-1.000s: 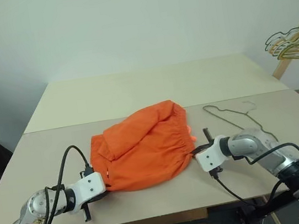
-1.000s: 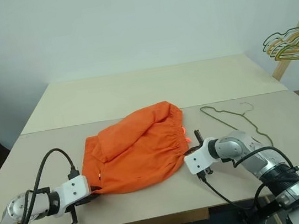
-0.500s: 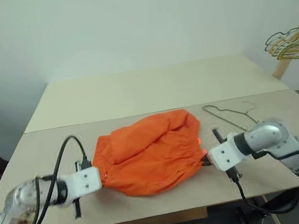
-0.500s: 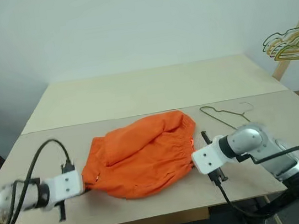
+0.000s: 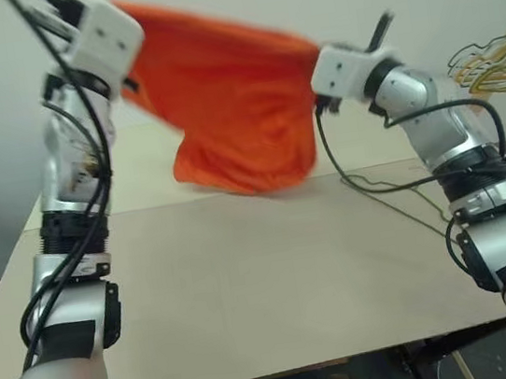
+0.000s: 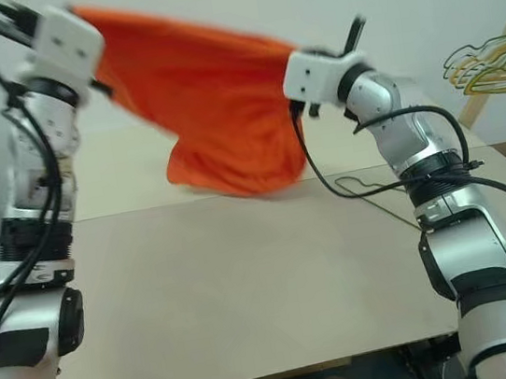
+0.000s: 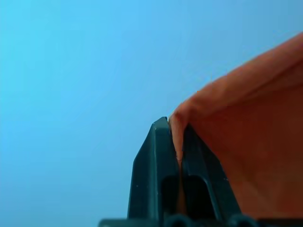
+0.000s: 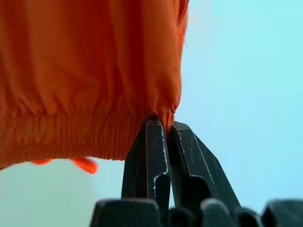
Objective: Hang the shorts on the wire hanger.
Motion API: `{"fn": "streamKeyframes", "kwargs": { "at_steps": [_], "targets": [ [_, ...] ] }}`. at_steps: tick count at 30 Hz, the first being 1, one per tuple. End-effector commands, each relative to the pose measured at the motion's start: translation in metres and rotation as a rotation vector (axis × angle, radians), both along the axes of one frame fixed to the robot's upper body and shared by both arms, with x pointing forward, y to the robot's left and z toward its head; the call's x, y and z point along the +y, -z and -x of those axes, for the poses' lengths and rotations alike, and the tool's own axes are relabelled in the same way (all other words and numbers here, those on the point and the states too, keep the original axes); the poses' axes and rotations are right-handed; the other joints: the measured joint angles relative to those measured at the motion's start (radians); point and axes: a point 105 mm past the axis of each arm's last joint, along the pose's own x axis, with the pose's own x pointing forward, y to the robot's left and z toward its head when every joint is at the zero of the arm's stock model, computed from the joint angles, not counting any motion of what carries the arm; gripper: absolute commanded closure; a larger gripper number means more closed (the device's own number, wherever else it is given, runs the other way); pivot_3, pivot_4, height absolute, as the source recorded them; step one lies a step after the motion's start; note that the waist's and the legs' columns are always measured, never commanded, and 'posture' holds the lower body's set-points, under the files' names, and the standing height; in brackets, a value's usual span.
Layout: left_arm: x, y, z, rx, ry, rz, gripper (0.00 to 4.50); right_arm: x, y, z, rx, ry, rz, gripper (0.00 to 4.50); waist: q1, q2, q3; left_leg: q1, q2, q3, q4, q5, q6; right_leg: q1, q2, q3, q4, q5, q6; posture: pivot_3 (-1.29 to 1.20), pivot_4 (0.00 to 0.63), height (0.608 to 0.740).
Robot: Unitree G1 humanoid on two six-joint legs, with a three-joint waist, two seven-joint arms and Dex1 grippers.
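Orange shorts (image 5: 226, 99) are off the tabletop (image 5: 248, 284), stretched between my left hand (image 7: 176, 137) and right hand (image 8: 163, 127), both clamped on thin pinches of cloth edge. Wire hanger (image 6: 371, 193) lies flat near the right edge. Risk: cloth could slip from either pinch under tension.

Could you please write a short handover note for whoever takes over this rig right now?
Left gripper: shut on one edge of the shorts.
Right gripper: shut on the gathered waistband at the other side.
The shorts hang stretched between both raised arms, clear of the table.
The wire hanger lies on the table near the right arm, untouched.
Done: shorts gripped and held up.
Left: getting the shorts onto the hanger.
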Motion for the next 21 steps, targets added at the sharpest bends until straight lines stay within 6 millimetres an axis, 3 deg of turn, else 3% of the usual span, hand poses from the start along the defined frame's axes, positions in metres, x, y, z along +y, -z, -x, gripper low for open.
{"fn": "streamKeyframes", "kwargs": {
  "at_steps": [1, 3, 6, 9, 13, 17, 21],
  "targets": [
    [0.016, 0.003, 0.041, -0.071, 0.058, -0.084, 4.48, 0.001, -0.004, 0.025, -0.099, -0.103, 0.017, 4.50, -0.024, 0.000, 0.000, 0.000, 0.001, 0.000, -0.001, 0.000, -0.001, 0.000, 0.000, -0.002, 0.000, 0.000, 0.000, 0.03, 0.000, 0.740],
    [0.016, 0.022, 0.049, 0.004, 0.083, -0.141, 4.48, 0.007, 0.007, 0.034, -0.088, -0.160, 0.054, 4.50, -0.044, 0.000, 0.000, 0.002, 0.002, 0.000, -0.003, 0.000, -0.002, 0.001, -0.001, -0.007, -0.001, 0.000, 0.000, 0.03, 0.000, 0.740],
    [0.019, 0.066, 0.063, 0.164, 0.148, -0.154, 4.48, 0.019, 0.051, 0.043, 0.050, -0.248, 0.114, 4.50, -0.052, 0.001, 0.000, -0.001, 0.002, 0.001, 0.002, 0.000, -0.002, 0.003, -0.002, -0.008, -0.004, -0.001, 0.000, 0.03, 0.000, 0.740],
    [0.022, 0.125, 0.074, 0.410, 0.170, -0.203, 4.48, 0.026, 0.113, 0.055, 0.268, -0.329, 0.220, 4.50, -0.056, 0.001, 0.000, 0.003, 0.003, 0.002, 0.008, 0.001, -0.002, 0.009, -0.002, -0.007, -0.002, 0.000, -0.001, 0.04, 0.000, 0.740],
    [0.021, 0.214, 0.105, 0.726, 0.177, -0.493, 4.48, 0.014, 0.196, 0.087, 0.574, -0.409, 0.518, 4.50, -0.043, 0.001, 0.001, 0.013, 0.003, 0.005, 0.007, 0.001, -0.003, 0.014, -0.002, -0.001, -0.002, -0.001, -0.002, 0.04, 0.000, 0.740],
    [0.030, 0.274, 0.145, 1.007, 0.216, -0.613, 4.48, 0.002, 0.218, 0.119, 0.785, -0.490, 0.606, 4.50, -0.027, 0.001, 0.001, 0.012, 0.004, 0.008, 0.006, 0.001, -0.002, 0.008, -0.001, 0.003, 0.000, -0.001, -0.004, 0.03, 0.000, 0.740],
    [0.032, 0.304, 0.178, 1.204, 0.309, -0.705, 4.48, -0.007, 0.222, 0.138, 0.885, -0.544, 0.727, 4.50, -0.011, 0.001, 0.001, 0.012, 0.006, 0.008, 0.006, 0.000, -0.001, 0.007, 0.000, 0.003, 0.000, -0.001, -0.006, 0.03, 0.000, 0.740]
  ]
}}
